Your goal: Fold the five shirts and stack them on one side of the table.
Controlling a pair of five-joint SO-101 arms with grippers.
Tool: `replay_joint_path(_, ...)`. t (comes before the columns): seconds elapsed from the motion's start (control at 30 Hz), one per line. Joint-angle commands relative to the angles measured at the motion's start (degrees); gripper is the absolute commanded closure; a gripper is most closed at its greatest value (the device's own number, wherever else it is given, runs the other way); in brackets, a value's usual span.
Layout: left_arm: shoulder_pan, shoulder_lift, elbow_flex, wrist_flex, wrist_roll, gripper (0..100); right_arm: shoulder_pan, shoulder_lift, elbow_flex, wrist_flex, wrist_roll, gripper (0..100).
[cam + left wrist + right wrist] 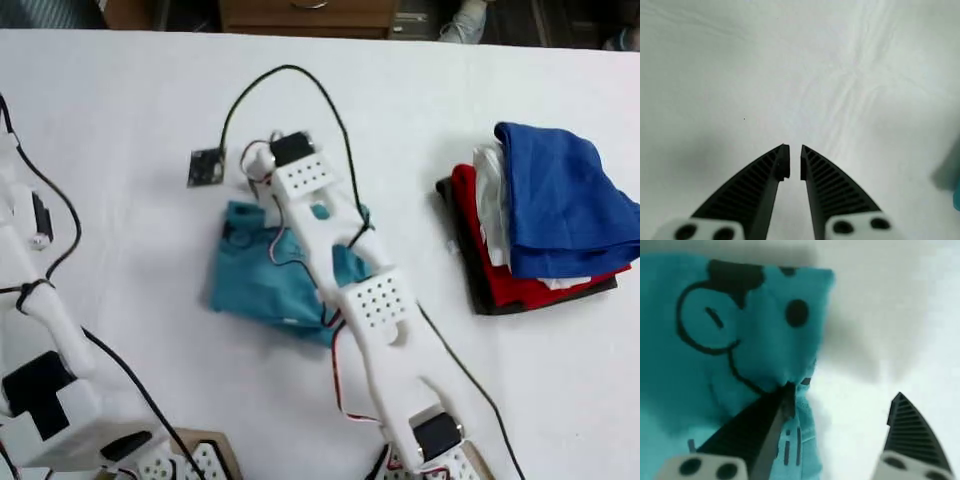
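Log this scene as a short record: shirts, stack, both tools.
teal shirt: folded at mid-table, under the right arm
stack: right side of the table, four folded shirts
stack order, top down: blue, white, red, black
right tool: open, one finger on the teal shirt's edge, the other over bare table
left tool: shut, empty, over bare table
not yet stacked: teal shirt

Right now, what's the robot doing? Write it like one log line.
left pincer: shut, over table | right pincer: open, one finger on teal shirt | stack: four folded, blue on top
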Motion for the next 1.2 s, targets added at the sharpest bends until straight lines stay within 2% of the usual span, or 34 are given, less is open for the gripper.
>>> replay_joint_path(0.0, -0.4, -3.1, -0.3, -0.9, 0.0, 93, -0.2, -0.3, -3.5, 1.1, 0.3, 69.4)
replay_joint_path(0.1, -0.3, -3.1, -0.3, -0.8, 0.1, 93, 2.0, -1.1, -9.3, -0.4, -2.5, 69.4)
replay_joint_path(0.3, 0.0, -3.2, -0.3, -0.8, 0.1, 93, 2.9, -6.1, -15.3, 3.8, -4.7, 69.4)
replay_joint_path(0.53, 0.0, -3.1, -0.7, -0.9, 0.1, 93, -1.2, -13.7, -0.6, 4.1, -10.5, 69.4)
replay_joint_path(0.73, -0.2, -3.1, -0.4, -0.9, 0.0, 93, -2.1, -15.9, 12.7, 3.9, -10.5, 69.4)
replay_joint_path(1.03, -0.1, -3.0, -0.3, -1.6, 0.1, 93, 0.1, -15.5, 13.5, -0.7, -4.0, 69.4)
replay_joint_path(1.17, -0.1, -3.3, -0.3, -1.6, 0.1, 93, 0.2, -12.2, 13.1, -1.7, -3.6, 69.4)
